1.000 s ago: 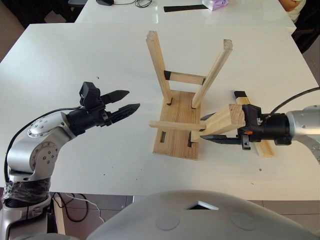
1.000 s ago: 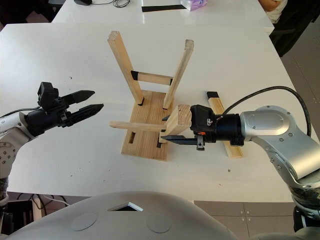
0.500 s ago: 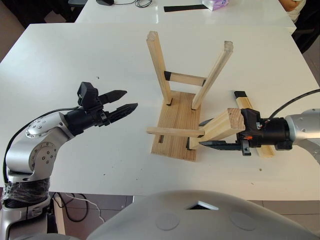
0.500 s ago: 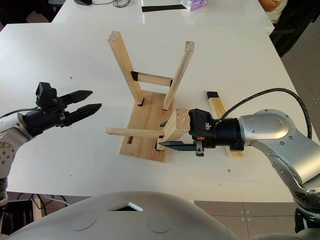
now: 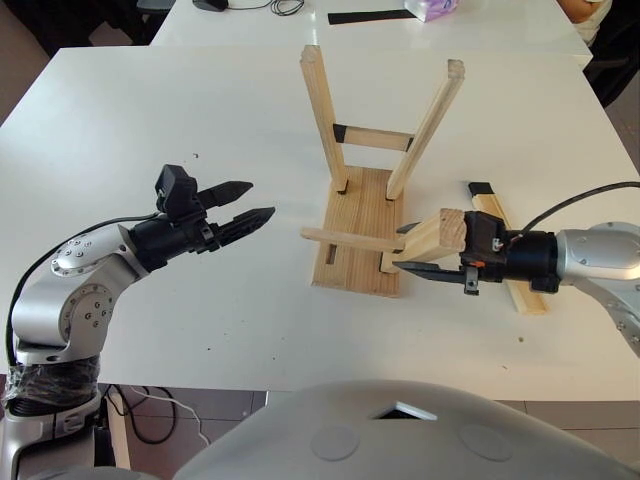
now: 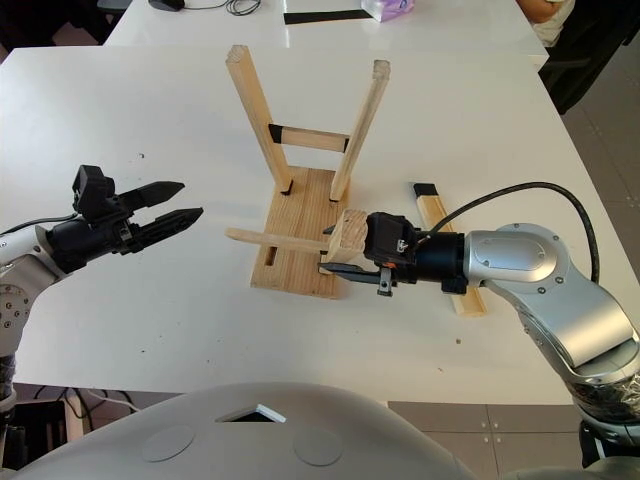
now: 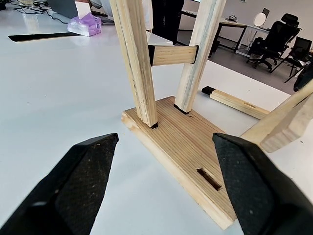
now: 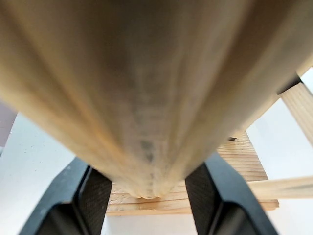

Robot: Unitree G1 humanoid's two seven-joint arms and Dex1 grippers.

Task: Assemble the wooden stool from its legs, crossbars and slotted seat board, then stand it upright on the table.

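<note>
Stool seat board (image 5: pixel 362 215), a flat rectangle of pale, straight-grained wood, lies near the middle of the desk (image 5: pixel 150 120), its long sides running from the near edge toward the far edge. Two square-section legs stand in its two far slots: the left leg (image 5: pixel 325 120) and the right leg (image 5: pixel 425 130), each leaning slightly outward toward the top. A short crossbar (image 5: pixel 375 138) with black ends joins them partway up.

One near slot (image 7: pixel 209 178) is a narrow dark rectangle with nothing in it.

The right gripper (image 5: pixel 410 250) has its black fingers (image 8: pixel 85 196) clamped on both sides of a third leg (image 5: pixel 432 238), held tilted over the board's near right corner. A thin rail (image 5: pixel 345 239) sticks out from this leg toward the desk's left edge, crossing above the near part of the board. Whether the leg's lower end sits in its slot cannot be told.

A loose wooden bar (image 5: pixel 492 208) with a black tip lies flat on the desk to the right of the board, partly under the right arm.

The left gripper (image 5: pixel 258 198) hangs above the desk's left half, well apart from the board, its tapered black fingers (image 7: pixel 83 176) spread apart with nothing between them.

A purple tissue pack (image 7: pixel 85 25) sits on the farther table.
</note>
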